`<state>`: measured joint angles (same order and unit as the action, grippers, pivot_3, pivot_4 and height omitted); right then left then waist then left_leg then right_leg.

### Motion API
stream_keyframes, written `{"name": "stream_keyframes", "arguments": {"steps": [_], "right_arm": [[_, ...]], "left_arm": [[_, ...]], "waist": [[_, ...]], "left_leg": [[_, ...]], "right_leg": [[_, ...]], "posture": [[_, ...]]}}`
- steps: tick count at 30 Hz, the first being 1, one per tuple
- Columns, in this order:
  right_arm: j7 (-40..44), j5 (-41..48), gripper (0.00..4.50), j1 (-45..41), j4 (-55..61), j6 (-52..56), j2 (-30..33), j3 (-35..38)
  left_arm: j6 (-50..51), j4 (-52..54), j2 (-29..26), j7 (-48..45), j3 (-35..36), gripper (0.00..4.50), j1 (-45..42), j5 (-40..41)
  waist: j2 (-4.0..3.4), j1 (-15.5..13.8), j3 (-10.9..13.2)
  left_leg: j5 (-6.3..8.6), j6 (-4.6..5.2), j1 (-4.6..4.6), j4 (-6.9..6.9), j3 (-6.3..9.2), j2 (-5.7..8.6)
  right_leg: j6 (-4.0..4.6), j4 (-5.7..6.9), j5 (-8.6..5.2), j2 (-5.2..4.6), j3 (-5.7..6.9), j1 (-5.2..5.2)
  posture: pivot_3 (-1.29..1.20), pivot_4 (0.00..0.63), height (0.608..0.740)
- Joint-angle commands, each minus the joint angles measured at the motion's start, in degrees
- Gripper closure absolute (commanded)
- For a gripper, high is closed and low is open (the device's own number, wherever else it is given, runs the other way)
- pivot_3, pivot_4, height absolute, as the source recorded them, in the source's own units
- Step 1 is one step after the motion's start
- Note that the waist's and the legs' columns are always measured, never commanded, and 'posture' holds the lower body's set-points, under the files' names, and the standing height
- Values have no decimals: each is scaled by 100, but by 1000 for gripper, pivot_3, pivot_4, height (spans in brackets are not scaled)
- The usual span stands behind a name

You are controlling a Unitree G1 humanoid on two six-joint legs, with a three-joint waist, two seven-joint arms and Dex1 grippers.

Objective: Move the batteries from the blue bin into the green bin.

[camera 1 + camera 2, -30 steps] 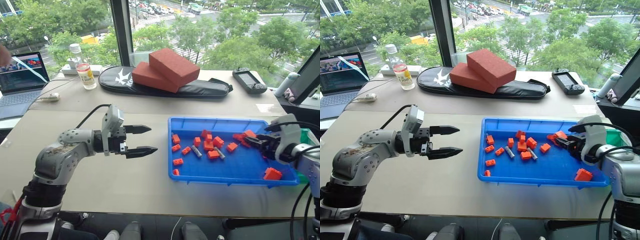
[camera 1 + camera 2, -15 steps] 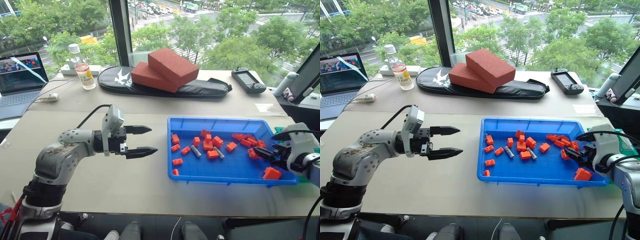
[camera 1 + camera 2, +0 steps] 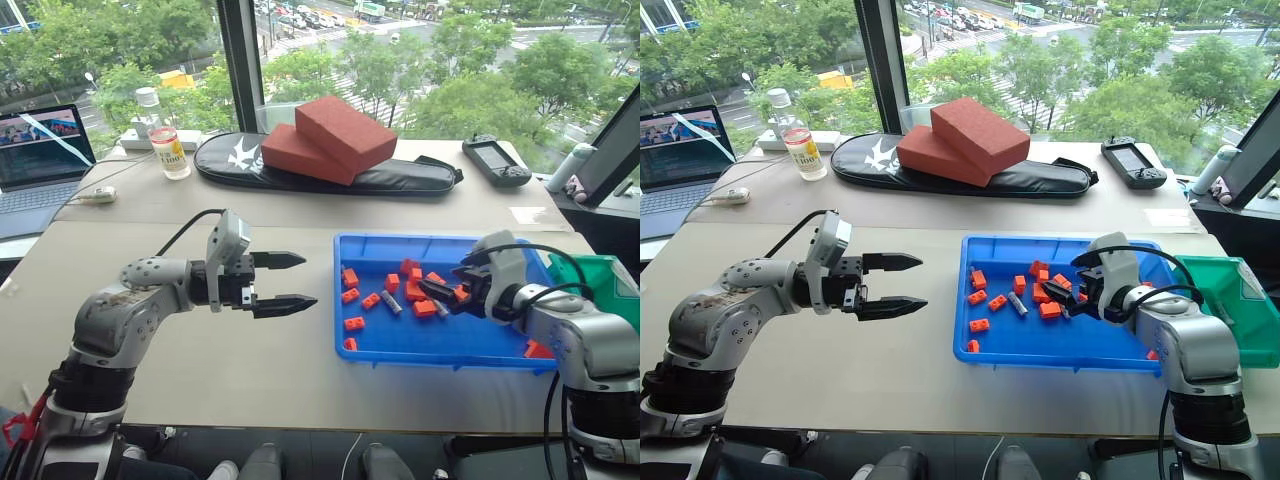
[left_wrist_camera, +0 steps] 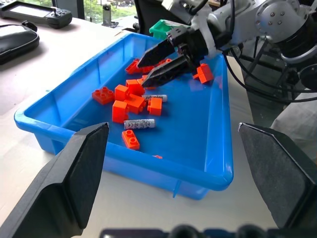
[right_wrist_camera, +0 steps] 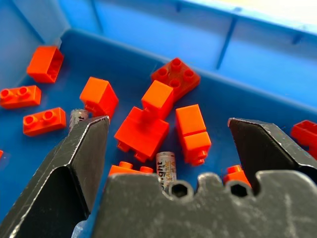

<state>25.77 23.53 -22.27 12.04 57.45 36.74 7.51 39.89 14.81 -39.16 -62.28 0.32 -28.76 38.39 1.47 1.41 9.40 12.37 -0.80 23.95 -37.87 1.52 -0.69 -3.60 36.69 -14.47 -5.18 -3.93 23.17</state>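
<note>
A wide beige table (image 3: pixel 250 350) stands against tall windows looking out on trees and a street. Well beyond the left gripper (image 3: pixel 288 280), at the table's far edge, lie a black case (image 3: pixel 330 172) carrying two dark red blocks (image 3: pixel 330 135), a plastic bottle (image 3: pixel 165 135), an open laptop (image 3: pixel 40 155) and a black handheld controller (image 3: pixel 497 160). That left gripper hangs above bare tabletop with its two black fingers spread and nothing between them, pointing across at the blue bin (image 3: pixel 440 345), which sits just beyond its tips. The right gripper (image 3: pixel 437 294) is inside the blue bin, low over the heap of orange-red bricks (image 5: pixel 148 126), its fingers spread wide and empty. Two batteries (image 4: pixel 139 124) lie on the bin floor: one directly under the right gripper, its end showing between the spread fingers in the right wrist view, the other just beside it toward the left gripper, next to a loose brick. More bricks are scattered around both. The green bin (image 3: pixel 1240 305) sits behind the right gripper, touching the blue bin's far end; I cannot tell what is in it.
</note>
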Motion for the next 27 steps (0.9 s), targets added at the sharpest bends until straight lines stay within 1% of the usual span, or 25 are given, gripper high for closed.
{"name": "stream_keyframes", "arguments": {"steps": [1, 10, 12, 13, 15, 18, 19, 23, 26, 27], "right_arm": [[43, -192, 18, -185, -253, -429, 44, 3], [149, -303, 18, -223, -661, -597, -3, -73], [192, -299, 524, -229, -701, -607, -3, -90], [201, -291, 689, -233, -705, -605, -14, -93], [214, -284, 1423, -240, -707, -610, -27, -101], [235, -279, 2380, -245, -711, -640, -51, -118], [236, -282, 2787, -248, -721, -649, -61, -120], [243, -271, 4071, -261, -712, -685, -92, -88], [215, -225, 4088, -261, -592, -680, -31, 115], [151, -181, 4088, -253, -511, -622, 30, 333]], "left_arm": [[-60, 158, -59, 10, 108, 0, -37, 57], [-29, 258, -94, 108, 181, 0, 47, 97], [-27, 268, -95, 123, 185, 0, 55, 100], [-23, 274, -95, 130, 189, 0, 61, 103], [-19, 282, -95, 138, 194, 0, 67, 107], [-14, 293, -96, 148, 200, 0, 79, 114], [-12, 298, -97, 151, 203, 0, 82, 118], [-17, 308, -99, 162, 206, 0, 92, 121], [-20, 316, -109, 161, 214, 0, 101, 118], [-18, 319, -114, 162, 216, 0, 103, 117]], "waist": [[0, -3, 0], [0, 31, 0], [0, 32, 0], [0, 32, 0], [0, 34, 0], [0, 38, 0], [0, 40, 0], [0, 48, 0], [0, 57, 0], [0, 60, 0]], "left_leg": [[0, 0, 0, 0, 1, -1], [0, 0, -1, 0, 1, -3], [0, 0, -1, 0, 1, -3], [0, 0, -1, 0, 1, -3], [0, 0, -1, 0, 1, -3], [0, 0, -1, 0, 1, -4], [0, 0, -1, 0, 2, -3], [0, 0, -1, 0, 2, -4], [0, 0, -1, 0, 2, -4], [0, 0, -1, 0, 2, -4]], "right_leg": [[0, 1, 0, 1, 0, 0], [1, 2, 0, 4, 0, 2], [1, 3, 0, 4, 0, 2], [1, 3, 0, 4, 0, 2], [1, 3, 0, 4, 0, 2], [1, 3, 0, 5, 0, 2], [1, 3, 0, 5, 0, 2], [1, 3, 0, 5, 0, 2], [1, 3, 0, 5, 0, 2], [1, 3, 0, 5, 0, 2]], "posture": [[0, 150, 740], [0, 150, 740], [0, 150, 740], [0, 150, 740], [0, 150, 740], [0, 150, 740], [0, 150, 740], [0, 150, 740], [0, 150, 740], [0, 150, 740]]}}
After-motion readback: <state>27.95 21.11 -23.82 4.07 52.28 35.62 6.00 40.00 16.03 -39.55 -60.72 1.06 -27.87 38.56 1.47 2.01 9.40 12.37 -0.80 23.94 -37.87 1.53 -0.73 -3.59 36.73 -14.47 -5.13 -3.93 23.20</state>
